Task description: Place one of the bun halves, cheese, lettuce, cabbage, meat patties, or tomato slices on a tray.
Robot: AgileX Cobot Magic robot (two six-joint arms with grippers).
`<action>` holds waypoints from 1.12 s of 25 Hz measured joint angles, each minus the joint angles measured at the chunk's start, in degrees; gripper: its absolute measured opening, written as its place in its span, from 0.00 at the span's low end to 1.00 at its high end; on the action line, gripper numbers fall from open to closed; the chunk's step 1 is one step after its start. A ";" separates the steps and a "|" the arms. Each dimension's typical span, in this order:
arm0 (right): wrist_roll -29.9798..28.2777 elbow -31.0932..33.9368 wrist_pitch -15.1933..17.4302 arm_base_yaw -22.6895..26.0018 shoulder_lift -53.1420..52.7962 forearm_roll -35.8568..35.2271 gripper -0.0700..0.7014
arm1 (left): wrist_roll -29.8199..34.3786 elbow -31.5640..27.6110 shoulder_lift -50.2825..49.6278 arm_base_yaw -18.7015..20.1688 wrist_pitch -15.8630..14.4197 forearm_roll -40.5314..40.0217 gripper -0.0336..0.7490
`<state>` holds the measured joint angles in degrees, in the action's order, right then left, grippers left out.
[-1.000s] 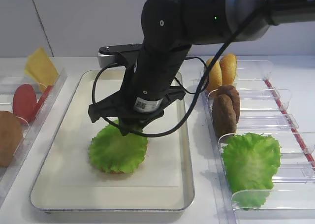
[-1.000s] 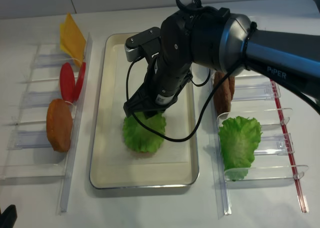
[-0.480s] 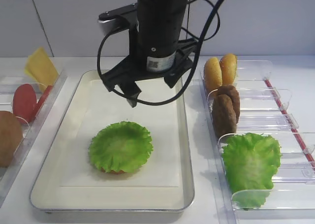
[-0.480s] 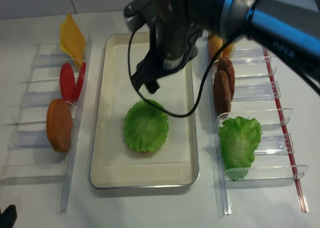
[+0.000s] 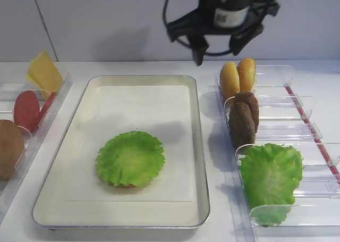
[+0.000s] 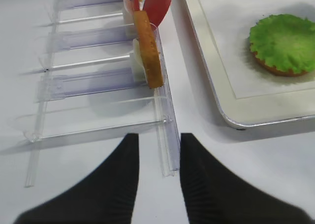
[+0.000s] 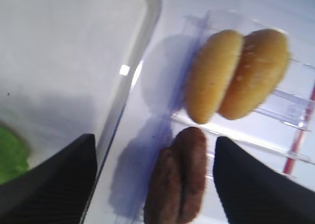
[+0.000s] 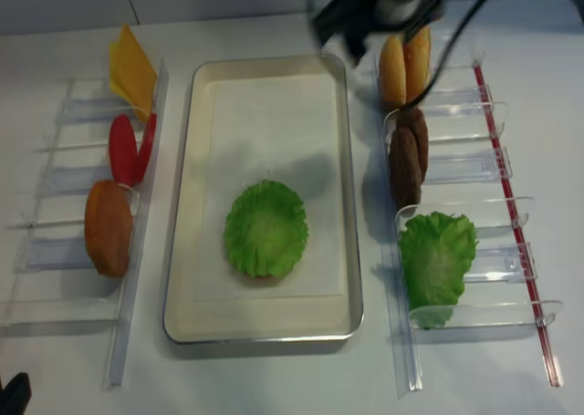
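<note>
A frilly green lettuce [image 5: 130, 158] leaf lies flat on a bun half [image 6: 276, 71] in the near half of the tray [image 5: 200, 146]. My right gripper [image 5: 215, 49] hangs open and empty high above the tray's far right corner. In its wrist view the gripper [image 7: 155, 184] looks down on two meat patties [image 7: 179, 175] and two bun halves [image 7: 236, 76] standing on edge in their bin. The left gripper [image 6: 158, 184] hovers low over the table, left of the tray; its fingers [image 6: 113, 184] stand slightly apart with nothing between them.
A clear bin [image 5: 297, 119] on the right holds buns [image 5: 237, 78], patties [image 5: 243, 119] and another lettuce leaf [image 5: 271, 175]. The left bin [image 8: 137, 251] holds cheese [image 5: 43, 72], tomato slices [image 5: 26, 110] and a bun half [image 8: 108, 228].
The right gripper let go of the lettuce on the bun half, then rose and swung back and to the right, toward the bun and patty bin. The lettuce stayed on the tray.
</note>
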<state>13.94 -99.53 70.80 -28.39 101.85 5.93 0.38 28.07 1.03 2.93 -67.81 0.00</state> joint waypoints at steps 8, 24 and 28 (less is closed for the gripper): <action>-1.58 3.60 0.55 13.09 -13.89 -0.31 0.74 | 0.00 0.00 0.00 0.00 0.00 0.00 0.32; -2.79 46.54 1.61 15.25 -63.15 -0.16 0.74 | 0.00 0.00 0.00 0.00 0.00 0.00 0.32; -2.92 56.42 1.88 15.92 -75.97 -0.40 0.74 | 0.00 0.00 0.00 0.00 0.00 0.00 0.32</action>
<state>11.02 -43.11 72.68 -12.47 25.87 5.53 0.38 28.07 1.03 2.93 -67.81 0.00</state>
